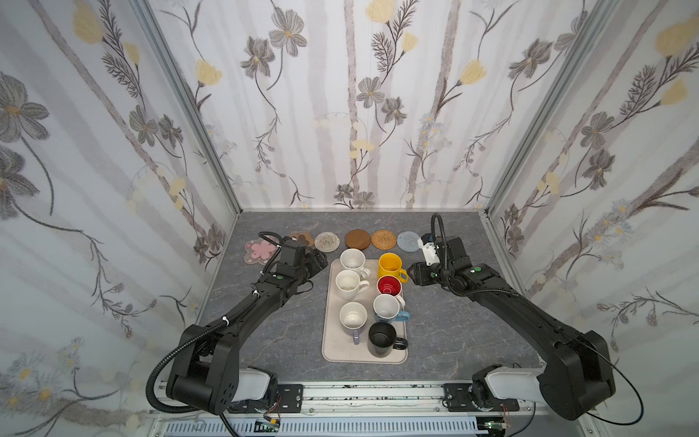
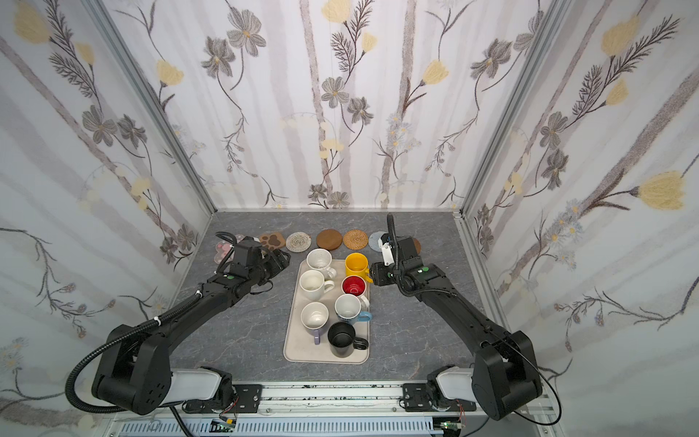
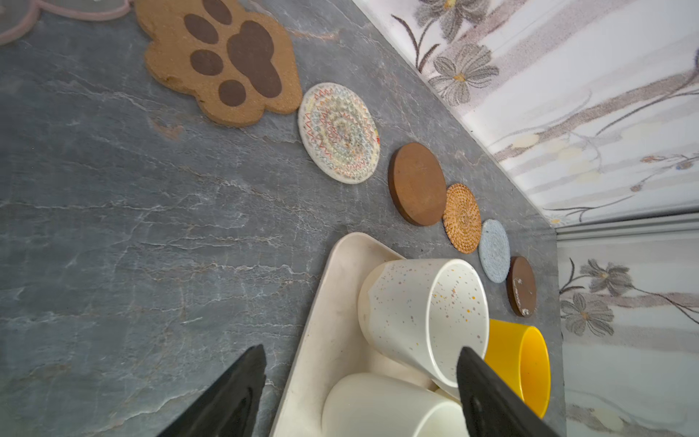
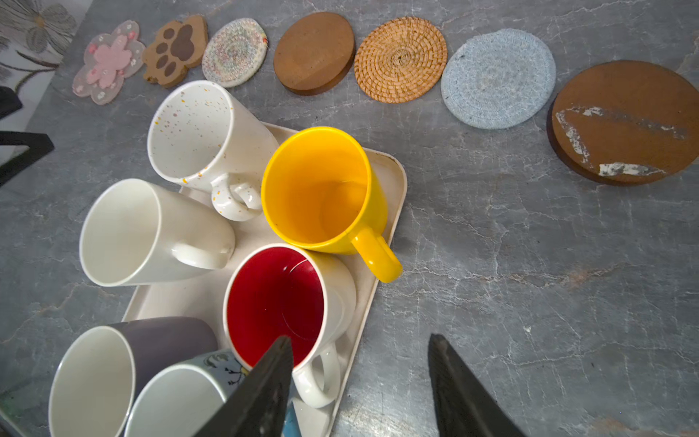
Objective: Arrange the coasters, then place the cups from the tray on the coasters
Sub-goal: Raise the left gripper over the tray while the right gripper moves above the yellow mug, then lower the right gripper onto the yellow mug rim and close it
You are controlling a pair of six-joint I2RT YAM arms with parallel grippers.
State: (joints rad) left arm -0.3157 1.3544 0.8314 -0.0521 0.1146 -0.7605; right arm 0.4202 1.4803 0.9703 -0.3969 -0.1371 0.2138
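Coasters [image 4: 314, 53] are all lined up, no cups [image 4: 321, 189] are moved off the tray [image 4: 393, 170] yet, left gripper [image 3: 361, 350] and right gripper [image 4: 361, 337] are held wide, empty.

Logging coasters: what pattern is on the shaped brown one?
Paw coaster: dark-brown pads on tan; best in left wrist view.

In a top view the right arm [image 2: 454, 314] hides all but a sliver of the scuffed brown disc [image 2: 417, 245] at the right end of the row, the left arm [image 1: 242, 314] covers most of the brown paw [image 1: 302, 239], and the left-wrist frame edge crops the pink flower [image 3: 75, 11] and plain cream mug [image 3: 378, 405].
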